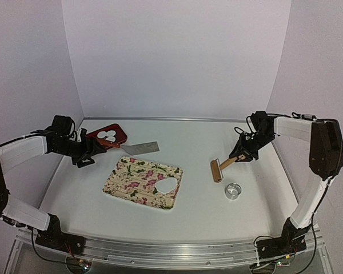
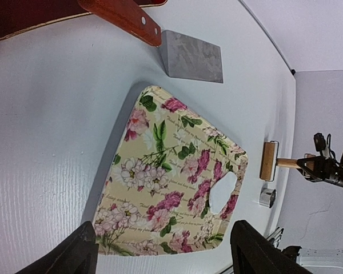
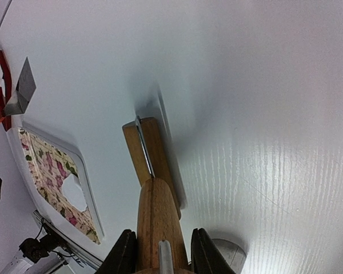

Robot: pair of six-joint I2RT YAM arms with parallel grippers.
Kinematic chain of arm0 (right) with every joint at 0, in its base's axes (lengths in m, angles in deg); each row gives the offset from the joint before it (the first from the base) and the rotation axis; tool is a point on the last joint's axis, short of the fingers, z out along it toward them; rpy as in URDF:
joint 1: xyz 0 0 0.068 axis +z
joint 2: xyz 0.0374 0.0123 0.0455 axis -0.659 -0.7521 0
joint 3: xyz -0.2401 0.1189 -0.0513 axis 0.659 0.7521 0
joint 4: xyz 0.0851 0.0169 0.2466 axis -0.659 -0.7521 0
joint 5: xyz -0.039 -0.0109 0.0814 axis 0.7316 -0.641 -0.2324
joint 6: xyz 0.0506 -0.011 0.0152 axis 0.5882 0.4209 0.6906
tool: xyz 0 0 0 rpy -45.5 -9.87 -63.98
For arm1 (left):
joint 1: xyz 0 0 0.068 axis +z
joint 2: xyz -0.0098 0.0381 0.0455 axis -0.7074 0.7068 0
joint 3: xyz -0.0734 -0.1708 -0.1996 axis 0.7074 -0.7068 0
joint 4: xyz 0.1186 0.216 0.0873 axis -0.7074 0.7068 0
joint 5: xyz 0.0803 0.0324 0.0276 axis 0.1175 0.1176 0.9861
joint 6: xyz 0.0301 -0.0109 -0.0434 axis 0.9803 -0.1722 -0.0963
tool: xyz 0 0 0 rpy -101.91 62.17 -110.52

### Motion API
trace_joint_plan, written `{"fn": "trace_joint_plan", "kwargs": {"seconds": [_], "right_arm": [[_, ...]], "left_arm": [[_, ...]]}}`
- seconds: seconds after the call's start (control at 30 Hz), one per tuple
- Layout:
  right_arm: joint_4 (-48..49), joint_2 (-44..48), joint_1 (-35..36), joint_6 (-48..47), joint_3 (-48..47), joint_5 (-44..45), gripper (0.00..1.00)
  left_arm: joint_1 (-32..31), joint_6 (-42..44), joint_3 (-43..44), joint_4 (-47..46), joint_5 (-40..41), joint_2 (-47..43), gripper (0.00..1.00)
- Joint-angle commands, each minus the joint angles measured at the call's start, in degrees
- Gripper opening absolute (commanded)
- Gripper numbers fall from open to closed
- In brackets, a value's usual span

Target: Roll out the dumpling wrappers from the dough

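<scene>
The dough (image 1: 167, 185) is a flat irregular white piece on the right end of the floral board (image 1: 138, 178); it also shows in the left wrist view (image 2: 223, 193) and the right wrist view (image 3: 74, 193). A few white round wrappers (image 1: 110, 135) lie on a red plate (image 1: 119, 132) at the back left. My right gripper (image 1: 243, 153) is shut on the wooden roller's handle (image 3: 157, 217); the roller head (image 1: 216, 170) is low over the table, right of the board. My left gripper (image 1: 83, 157) is open and empty, left of the board, its fingers (image 2: 74, 254) wide apart.
A scraper with a metal blade (image 1: 142, 148) and red-brown handle (image 2: 123, 16) lies between the plate and the board. A small metal ring (image 1: 234, 190) stands on the table, near side of the roller. White walls close the back and sides.
</scene>
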Motion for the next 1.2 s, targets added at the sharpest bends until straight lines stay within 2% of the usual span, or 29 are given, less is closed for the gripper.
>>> {"fn": "trace_joint_plan", "kwargs": {"seconds": [0.0,0.13,0.23,0.4,0.57,0.73,0.8,1.0,1.17], "right_arm": [[1.07,-6.39,-0.24,-0.40,1.01,7.01,0.29],[1.64,-8.82,-0.22,-0.24,-0.36,9.32,0.41],[1.57,-9.67,-0.22,-0.41,-1.00,11.44,0.54],[1.50,-9.39,-0.35,-0.65,-1.32,15.10,0.68],[1.43,-6.72,-1.07,-0.84,-0.17,20.66,0.78],[-0.56,-2.43,-1.68,-2.77,0.85,24.27,0.80],[-2.47,-0.20,-1.63,-3.82,1.18,23.79,0.91],[-10.69,8.49,-1.56,-5.49,7.88,16.80,0.82],[-11.35,15.52,-0.22,-2.56,17.13,11.20,0.70]], "left_arm": [[0.28,1.68,-0.57,-0.80,-0.19,-0.18,0.80],[0.28,2.80,-3.04,0.13,1.52,-1.36,0.80],[0.28,3.24,-4.03,0.79,2.23,-1.92,0.80],[0.30,3.77,-4.84,1.06,3.71,-2.50,0.80],[0.21,7.40,-2.91,4.66,7.71,-0.77,0.82],[0.19,9.02,-3.09,4.34,6.75,-0.13,0.83],[0.19,9.15,-3.21,3.84,6.56,-0.14,0.83],[-0.28,8.55,-5.74,-1.77,3.45,-1.80,0.83],[-2.20,8.34,-6.99,-3.68,4.40,-1.39,0.84]]}}
